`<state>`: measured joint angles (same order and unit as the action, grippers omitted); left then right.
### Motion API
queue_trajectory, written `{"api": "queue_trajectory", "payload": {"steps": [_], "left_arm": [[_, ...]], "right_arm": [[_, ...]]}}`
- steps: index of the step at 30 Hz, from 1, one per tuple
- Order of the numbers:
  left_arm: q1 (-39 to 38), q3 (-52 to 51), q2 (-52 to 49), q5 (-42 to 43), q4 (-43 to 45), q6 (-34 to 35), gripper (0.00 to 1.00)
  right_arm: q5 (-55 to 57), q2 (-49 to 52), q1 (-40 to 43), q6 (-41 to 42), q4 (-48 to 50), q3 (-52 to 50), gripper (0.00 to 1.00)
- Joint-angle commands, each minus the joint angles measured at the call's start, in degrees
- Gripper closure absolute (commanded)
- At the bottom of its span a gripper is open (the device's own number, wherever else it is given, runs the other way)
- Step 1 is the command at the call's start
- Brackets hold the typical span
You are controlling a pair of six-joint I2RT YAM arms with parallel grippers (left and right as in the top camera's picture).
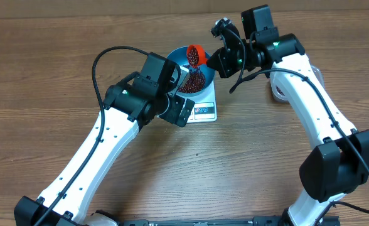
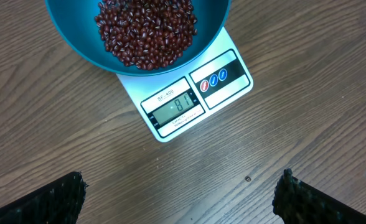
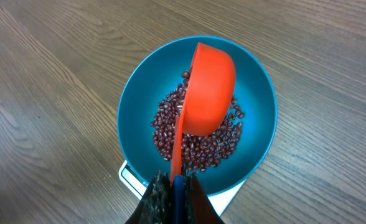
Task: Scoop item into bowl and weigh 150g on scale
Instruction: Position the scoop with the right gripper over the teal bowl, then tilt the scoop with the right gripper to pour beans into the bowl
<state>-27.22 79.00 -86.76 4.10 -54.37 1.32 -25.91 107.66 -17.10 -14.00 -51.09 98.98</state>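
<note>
the right claw (image 3: 173,190), shut on the orange scoop (image 3: 208,87) by its handle, tips it over the blue bowl (image 3: 261,93) on the scale (image 2: 170,112). with the display at 81, the beans (image 3: 201,149) should trickle slowly and stay inside the rim. the left claw (image 2: 182,186) hangs wide open and empty over the bench (image 2: 58,124) just beside the scale, its arm crowding the bowl.

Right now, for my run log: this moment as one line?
right gripper: shut on orange scoop, tilted over bowl | left gripper: open, empty | beans: heaped in bowl | bowl: on scale
</note>
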Motion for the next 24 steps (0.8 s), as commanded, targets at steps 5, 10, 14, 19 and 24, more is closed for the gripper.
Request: {"api": "queue_trajectory", "payload": {"steps": [5, 10, 14, 19, 24], "left_arm": [[0.3, -0.2, 1.3, 0.4, 0.2, 0.4, 0.01], [0.3, -0.2, 1.3, 0.4, 0.2, 0.4, 0.01], [0.3, -0.2, 1.3, 0.4, 0.2, 0.4, 0.00], [0.3, -0.2, 1.3, 0.4, 0.2, 0.4, 0.00], [0.3, -0.2, 1.3, 0.4, 0.2, 0.4, 0.00]], "right_arm": [[5.3, -0.3, -1.8, -1.5, -1.7, 2.0, 0.96], [6.1, -0.3, -2.0, -3.0, -3.5, 2.0, 0.96], [7.1, -0.8, -2.7, -3.0, -3.9, 2.0, 0.96], [8.2, -2.3, -3.5, -4.5, -3.6, 2.0, 0.96], [9.4, -2.8, -3.5, -4.5, -4.1, 2.0, 0.96]]}}
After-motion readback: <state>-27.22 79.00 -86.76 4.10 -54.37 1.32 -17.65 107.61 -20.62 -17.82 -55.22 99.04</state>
